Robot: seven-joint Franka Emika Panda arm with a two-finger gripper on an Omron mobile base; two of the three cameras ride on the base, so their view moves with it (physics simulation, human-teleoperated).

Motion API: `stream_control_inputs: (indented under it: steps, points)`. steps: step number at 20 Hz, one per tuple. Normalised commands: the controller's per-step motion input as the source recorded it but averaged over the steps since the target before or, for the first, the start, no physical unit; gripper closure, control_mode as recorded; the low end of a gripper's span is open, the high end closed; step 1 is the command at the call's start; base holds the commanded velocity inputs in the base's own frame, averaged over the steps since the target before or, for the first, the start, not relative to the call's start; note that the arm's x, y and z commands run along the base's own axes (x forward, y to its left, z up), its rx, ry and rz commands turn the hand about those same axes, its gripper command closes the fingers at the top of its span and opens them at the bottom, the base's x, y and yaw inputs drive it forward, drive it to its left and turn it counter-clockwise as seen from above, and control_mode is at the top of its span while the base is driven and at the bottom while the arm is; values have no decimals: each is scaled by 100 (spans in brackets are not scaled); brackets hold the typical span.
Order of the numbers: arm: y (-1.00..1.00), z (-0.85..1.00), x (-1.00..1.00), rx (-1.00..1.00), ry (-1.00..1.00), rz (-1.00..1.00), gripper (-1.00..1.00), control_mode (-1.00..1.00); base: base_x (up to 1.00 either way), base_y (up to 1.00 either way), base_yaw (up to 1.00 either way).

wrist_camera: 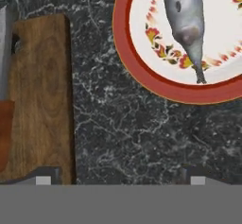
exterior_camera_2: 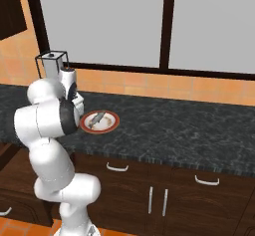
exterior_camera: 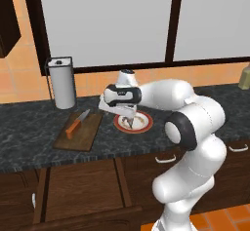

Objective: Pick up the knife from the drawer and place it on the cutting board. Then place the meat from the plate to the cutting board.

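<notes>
Left base view shows the wide dark-brown wooden drawer [exterior_camera: 80, 191] pulled open, nearest the camera, under the dark speckled stone tabletop [exterior_camera: 29, 142]. On the tabletop lies the flat brown wooden cutting board [exterior_camera: 80, 130], and the small knife with an orange handle and grey blade [exterior_camera: 77, 123] rests on it. Just beside the board sits the small round plate with a red-orange rim [exterior_camera: 143, 126], with the thin grey-white fish-like meat [wrist_camera: 185, 15] on it. The end effector [exterior_camera: 128, 123] hangs over the plate's near edge, fingers spread wide, holding nothing. A white paper towel roll [exterior_camera: 63, 83] stands farther back.
</notes>
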Motion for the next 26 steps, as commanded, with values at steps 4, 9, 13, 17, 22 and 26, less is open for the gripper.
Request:
stream_control_inputs:
  steps: [4,9,13,17,22,26]
  points:
    - [-97,-49,76,0,0,5,-100,-100,0,0,0]
    - [-55,-22,69,-1,2,1,-100,-100,0,0,0]
    - [0,-59,64,-6,9,0,-100,-100,0,0,0]
    - [-2,-58,24,-5,1,0,-100,-100,0,0,0]
    - [-4,-26,31,0,0,0,-100,-100,0,0,0]
    - [-1,-5,1,0,0,0,100,-100,0,0,0]
